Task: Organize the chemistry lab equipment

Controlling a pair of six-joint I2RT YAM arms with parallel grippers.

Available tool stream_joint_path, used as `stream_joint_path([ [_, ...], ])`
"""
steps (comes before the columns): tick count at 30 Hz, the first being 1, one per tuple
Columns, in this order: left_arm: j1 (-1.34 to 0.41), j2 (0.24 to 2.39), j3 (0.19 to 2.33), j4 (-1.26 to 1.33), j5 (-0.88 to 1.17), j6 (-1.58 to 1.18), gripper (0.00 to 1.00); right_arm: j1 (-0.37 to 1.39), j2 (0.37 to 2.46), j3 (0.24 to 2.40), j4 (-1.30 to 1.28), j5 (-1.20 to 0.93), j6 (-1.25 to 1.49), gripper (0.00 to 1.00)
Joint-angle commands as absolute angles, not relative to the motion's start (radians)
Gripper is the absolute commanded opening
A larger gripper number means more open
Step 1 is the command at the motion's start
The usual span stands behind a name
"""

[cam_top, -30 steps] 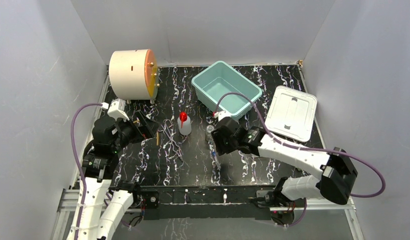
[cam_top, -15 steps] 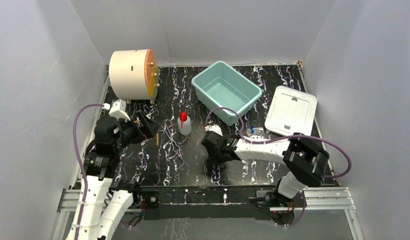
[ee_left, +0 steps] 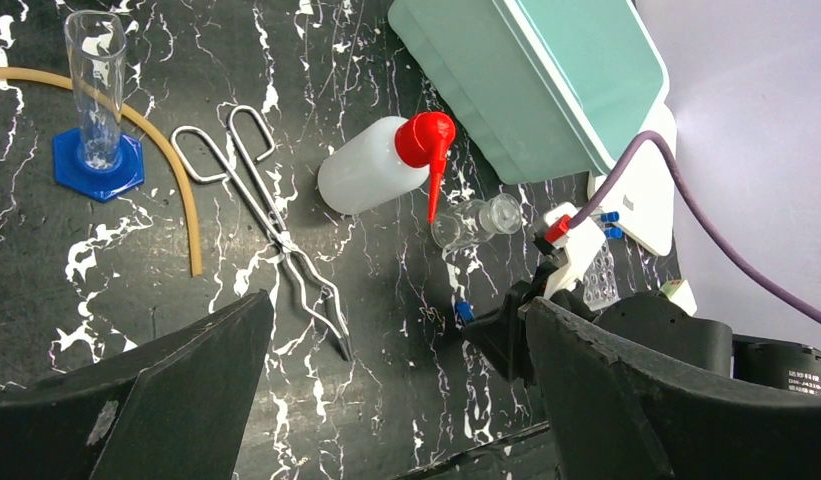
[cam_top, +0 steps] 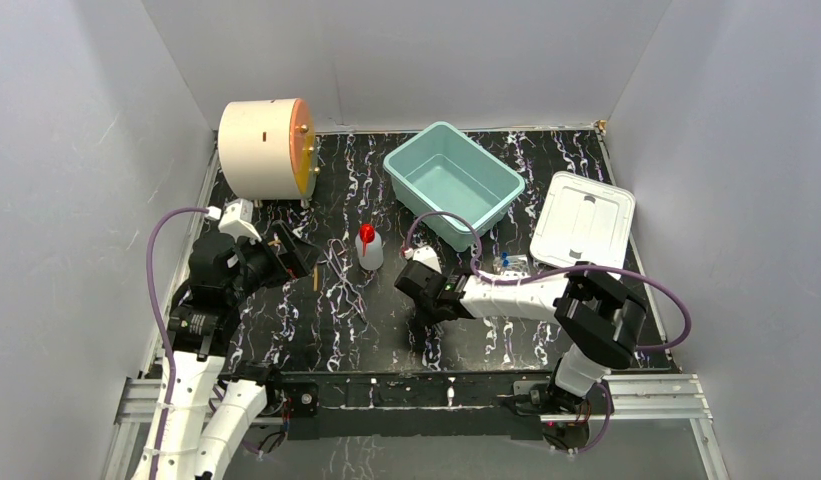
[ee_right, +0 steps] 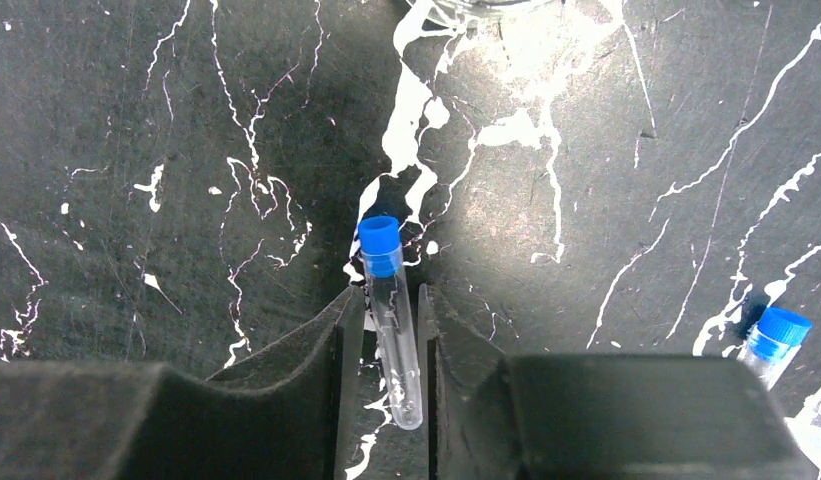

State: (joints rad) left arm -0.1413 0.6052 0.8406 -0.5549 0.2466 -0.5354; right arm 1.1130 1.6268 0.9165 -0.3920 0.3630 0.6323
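Observation:
My right gripper [ee_right: 391, 295] is down on the black marbled table [ee_right: 136, 150], its jaws closed in on a blue-capped tube [ee_right: 391, 320] that lies between the fingers; in the top view it [cam_top: 424, 300] is mid-table. A second blue-capped tube [ee_right: 776, 335] lies to the right. The white squeeze bottle with red nozzle [ee_left: 371, 175], a clear glass vial [ee_left: 476, 220], yellowish tubing [ee_left: 156, 170] and a clear cylinder on a blue base [ee_left: 96, 165] show in the left wrist view. The clear tube rack [cam_top: 511, 265] sits behind the right arm. My left gripper [ee_left: 398, 300] is open and empty above the table.
A teal bin [cam_top: 406, 165] stands at the back centre, its white lid [cam_top: 583, 225] to the right. The cream drum with an orange face [cam_top: 266, 148] is at the back left. Metal tongs [ee_left: 276, 230] lie beside the tubing.
My right gripper has swung left and toward the near edge, down onto the blue-capped tube. The left arm has barely moved.

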Motion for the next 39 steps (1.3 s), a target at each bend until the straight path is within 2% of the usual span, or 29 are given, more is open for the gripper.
stream_joint_path([
  [1,-0.145,0.597,0.837,-0.564,0.300,-0.533,0.98,1.115,1.656,0.935,-0.406,0.393,0.646,0.31],
  [6,-0.144,0.593,0.803,-0.544,0.344,-0.556,0.98,1.115,1.637,0.934,-0.403,0.403,0.643,0.25],
  [12,-0.144,0.588,0.721,-0.469,0.420,-0.626,0.98,1.115,1.561,0.908,-0.362,0.427,0.680,0.25],
  [18,-0.145,0.606,0.628,-0.354,0.530,-0.734,0.98,1.081,1.420,0.856,-0.293,0.405,0.726,0.26],
  [23,-0.147,0.580,0.484,-0.199,0.633,-0.875,0.98,0.977,1.234,0.738,-0.182,0.312,0.786,0.27],
  [27,-0.181,0.568,0.423,-0.129,0.629,-0.931,0.92,0.892,1.093,0.676,-0.148,0.258,0.829,0.27],
  [31,-0.294,0.646,0.422,-0.064,0.559,-0.938,0.88,0.847,1.025,0.664,-0.156,0.233,0.842,0.26],
  [39,-0.724,0.982,0.525,0.193,0.229,-0.929,0.86,0.794,1.019,0.670,-0.153,0.168,0.870,0.26],
])
